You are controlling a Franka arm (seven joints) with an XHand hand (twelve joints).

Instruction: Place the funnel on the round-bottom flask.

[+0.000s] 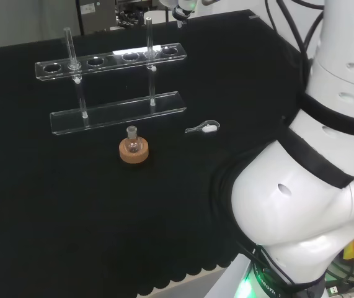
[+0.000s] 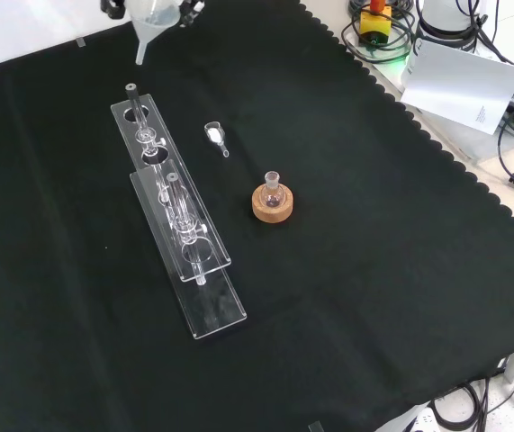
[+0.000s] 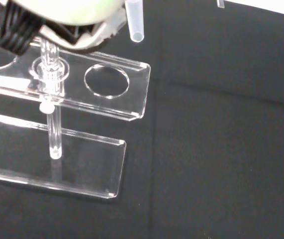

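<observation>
Funnel sits at the top edge of the front view, upper left of frame, stem pointing down, held up off the tabletop above the far end of the clear test-tube rack. Dark parts of the hand flank the funnel cone on both sides at the frame edge; looks pinched on it, though how the fingers are curled can't be told. In the wrist view the funnel stem tip hangs near the top of frame, beyond the rack's end hole, with a blurred pale part of the hand beside it.

Round-bottom flask stands upright in a cork ring stand, centre of the front view, well apart from the funnel. In the head view the flask is left of centre, just in front of the rack. A small clear scoop-like piece lies on the cloth between the rack and the flask.
</observation>
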